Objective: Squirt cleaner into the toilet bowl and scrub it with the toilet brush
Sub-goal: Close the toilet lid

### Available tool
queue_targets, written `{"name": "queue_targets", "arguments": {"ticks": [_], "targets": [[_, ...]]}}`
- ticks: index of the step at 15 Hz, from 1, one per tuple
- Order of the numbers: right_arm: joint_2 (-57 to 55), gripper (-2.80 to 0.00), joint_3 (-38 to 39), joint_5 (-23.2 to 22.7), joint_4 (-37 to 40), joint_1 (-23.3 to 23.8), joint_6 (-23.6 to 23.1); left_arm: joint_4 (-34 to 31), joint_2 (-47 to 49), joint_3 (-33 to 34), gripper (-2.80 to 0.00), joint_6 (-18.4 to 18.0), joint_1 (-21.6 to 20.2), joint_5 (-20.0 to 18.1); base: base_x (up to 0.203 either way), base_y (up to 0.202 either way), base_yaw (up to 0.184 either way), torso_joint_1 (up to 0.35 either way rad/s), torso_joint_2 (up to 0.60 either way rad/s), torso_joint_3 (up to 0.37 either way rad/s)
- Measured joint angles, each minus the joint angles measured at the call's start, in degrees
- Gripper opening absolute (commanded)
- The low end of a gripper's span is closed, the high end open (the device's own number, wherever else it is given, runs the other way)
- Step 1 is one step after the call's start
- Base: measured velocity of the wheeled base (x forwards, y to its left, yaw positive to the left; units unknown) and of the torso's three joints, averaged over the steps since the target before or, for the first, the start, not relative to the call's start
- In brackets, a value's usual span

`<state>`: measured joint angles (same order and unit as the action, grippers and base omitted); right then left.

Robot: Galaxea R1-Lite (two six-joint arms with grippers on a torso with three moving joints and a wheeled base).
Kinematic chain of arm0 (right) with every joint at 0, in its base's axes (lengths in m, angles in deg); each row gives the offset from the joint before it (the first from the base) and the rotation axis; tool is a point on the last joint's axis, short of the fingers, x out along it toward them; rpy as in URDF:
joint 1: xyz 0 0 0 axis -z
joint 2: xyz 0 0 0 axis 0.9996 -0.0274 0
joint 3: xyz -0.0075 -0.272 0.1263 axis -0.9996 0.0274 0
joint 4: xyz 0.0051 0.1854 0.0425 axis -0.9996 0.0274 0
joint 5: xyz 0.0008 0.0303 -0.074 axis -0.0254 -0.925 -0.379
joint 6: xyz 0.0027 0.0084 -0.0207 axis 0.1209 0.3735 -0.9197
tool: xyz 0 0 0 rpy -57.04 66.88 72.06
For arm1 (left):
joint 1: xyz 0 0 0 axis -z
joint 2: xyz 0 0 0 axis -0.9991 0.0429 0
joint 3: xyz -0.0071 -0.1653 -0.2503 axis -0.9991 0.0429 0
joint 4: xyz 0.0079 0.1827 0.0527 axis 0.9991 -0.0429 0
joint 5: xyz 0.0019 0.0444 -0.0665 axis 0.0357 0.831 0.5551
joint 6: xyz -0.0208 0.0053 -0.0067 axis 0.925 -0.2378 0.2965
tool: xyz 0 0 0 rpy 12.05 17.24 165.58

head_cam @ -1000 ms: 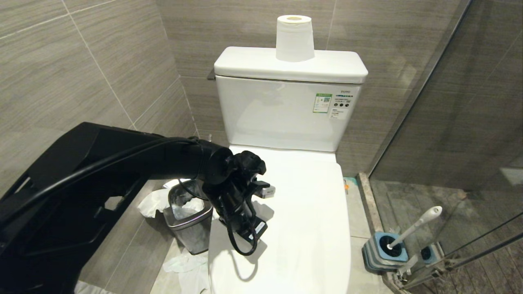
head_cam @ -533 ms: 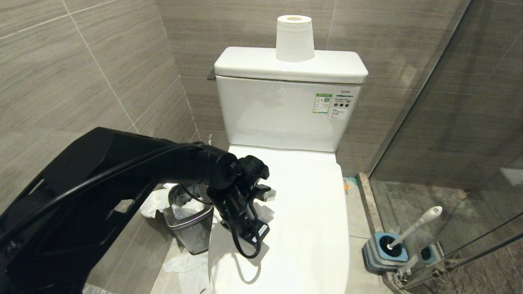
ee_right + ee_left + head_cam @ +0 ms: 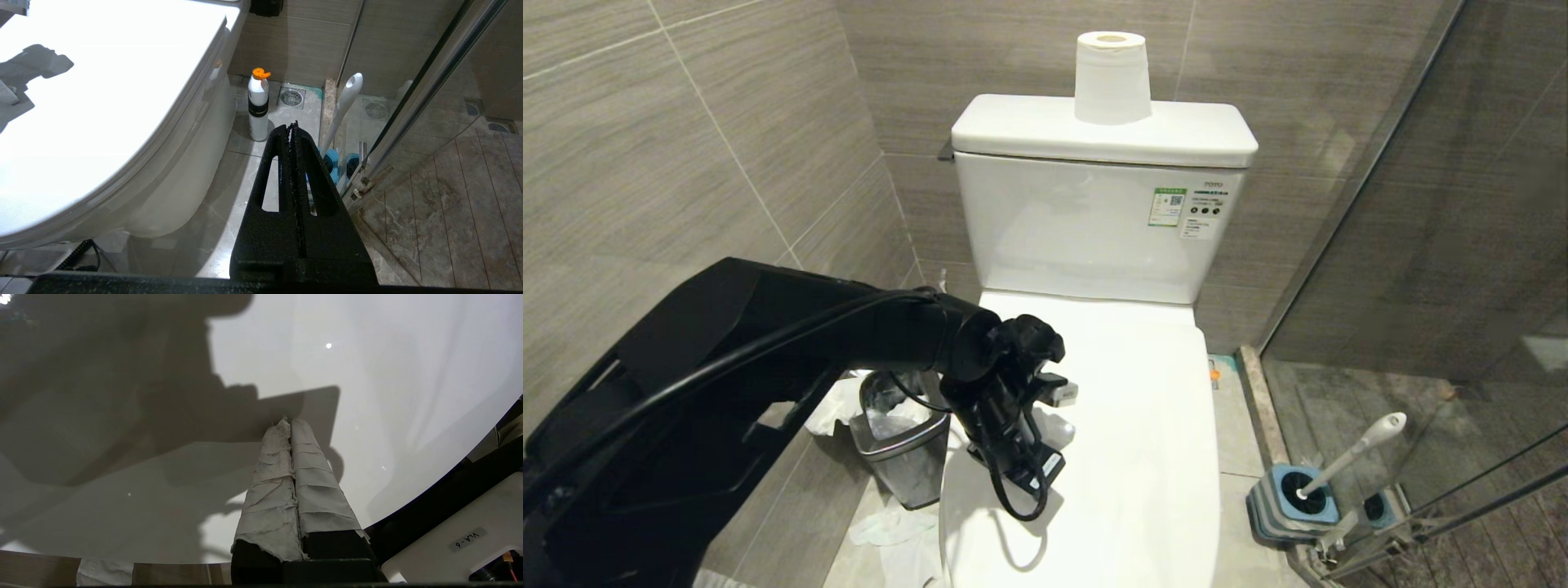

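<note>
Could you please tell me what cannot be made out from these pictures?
- Inside of the white ceramic toilet bowl: hidden in every view by the closed glossy white lid.
- Black bristle head of the white-handled toilet brush: sunk in its blue-and-grey holder, head view.
- Steel-rimmed waste bin: partly behind the left arm.

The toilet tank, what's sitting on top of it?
A toilet paper roll stands upright on the tank lid. Nothing else shows there. What's inside the tank is hidden.

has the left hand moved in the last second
Yes, slightly: the left hand, shut, has edged right over the closed lid, away from the bin.
</note>
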<state>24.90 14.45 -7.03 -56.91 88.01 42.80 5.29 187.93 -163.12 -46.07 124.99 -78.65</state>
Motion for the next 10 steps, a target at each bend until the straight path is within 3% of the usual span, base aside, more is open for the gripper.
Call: {"name": "queue_targets", "arguments": {"ticks": [10], "targets": [[0.0, -2.8, 0.0, 0.0, 0.0, 0.0, 0.0, -0.7, -9.8, 1.1, -2.8, -0.1, -0.1, 0.0, 0.0, 0.0, 0.0, 0.0, 0.0, 0.0]]}}
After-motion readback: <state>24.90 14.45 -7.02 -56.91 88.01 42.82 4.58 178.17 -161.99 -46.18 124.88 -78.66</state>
